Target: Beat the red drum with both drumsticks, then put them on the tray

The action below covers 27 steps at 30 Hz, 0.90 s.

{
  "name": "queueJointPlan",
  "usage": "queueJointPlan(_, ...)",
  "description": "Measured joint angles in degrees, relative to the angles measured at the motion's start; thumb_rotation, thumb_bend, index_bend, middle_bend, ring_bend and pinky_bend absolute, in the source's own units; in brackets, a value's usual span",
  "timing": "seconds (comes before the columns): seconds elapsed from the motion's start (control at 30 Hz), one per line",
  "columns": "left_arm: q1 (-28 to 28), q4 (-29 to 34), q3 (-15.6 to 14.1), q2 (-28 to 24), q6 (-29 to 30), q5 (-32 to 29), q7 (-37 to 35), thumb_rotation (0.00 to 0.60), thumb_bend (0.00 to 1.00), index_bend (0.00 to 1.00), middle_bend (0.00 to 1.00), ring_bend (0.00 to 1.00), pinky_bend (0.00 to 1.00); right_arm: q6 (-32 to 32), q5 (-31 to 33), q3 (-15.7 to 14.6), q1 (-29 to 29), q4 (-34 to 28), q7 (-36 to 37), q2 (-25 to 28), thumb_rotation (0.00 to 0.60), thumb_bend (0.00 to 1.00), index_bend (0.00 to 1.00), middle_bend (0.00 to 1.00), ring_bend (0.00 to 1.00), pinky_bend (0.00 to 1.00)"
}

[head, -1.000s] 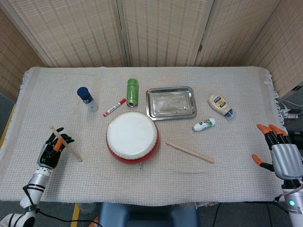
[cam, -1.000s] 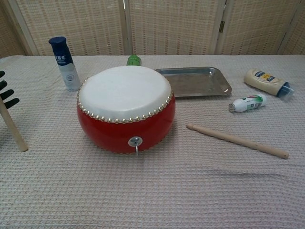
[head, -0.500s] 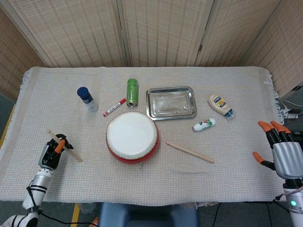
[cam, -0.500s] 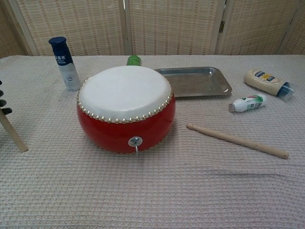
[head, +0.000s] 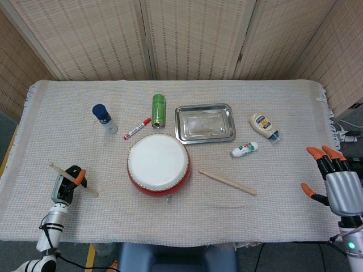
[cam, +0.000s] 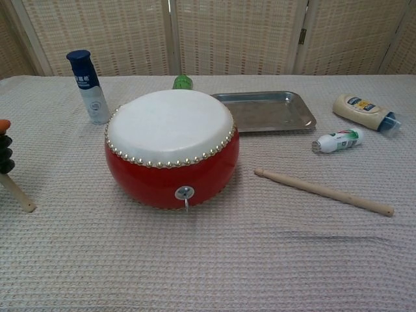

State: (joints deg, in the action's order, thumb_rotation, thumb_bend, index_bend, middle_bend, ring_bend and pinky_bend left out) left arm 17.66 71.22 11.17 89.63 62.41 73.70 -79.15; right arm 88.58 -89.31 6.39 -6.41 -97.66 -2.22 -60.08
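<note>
The red drum (head: 159,165) (cam: 170,146) with its white skin stands at the table's middle front. Behind it to the right lies the steel tray (head: 205,123) (cam: 266,110), nothing in it. My left hand (head: 66,186) (cam: 5,148) grips one wooden drumstick (head: 74,180) (cam: 18,194) near the table's left edge, the stick's free end resting low toward the drum. The other drumstick (head: 227,182) (cam: 324,192) lies loose on the cloth right of the drum. My right hand (head: 335,182) hovers open at the far right edge, well apart from that stick.
A blue-capped bottle (head: 104,118) (cam: 88,86), a red marker (head: 137,128) and a green can (head: 158,110) lie behind the drum. A mayonnaise bottle (head: 263,126) (cam: 364,112) and a small tube (head: 244,149) (cam: 335,142) sit right of the tray.
My left hand has lowered a little, turning the held drumstick flatter. The right hand has barely shifted. The loose stick has not moved.
</note>
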Motion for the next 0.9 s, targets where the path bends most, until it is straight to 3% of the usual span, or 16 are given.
queueJointPlan(0.9,-2.32,-5.24,-3.76,5.89,3.21,5.53,3.75,0.580,0.34,0.72,0.80,0.77,0.76,1.05,-0.81,-0.28,0.40,0.83,1.72,-0.68,0.600,0.11,0.15,0.17,0.09,0.18)
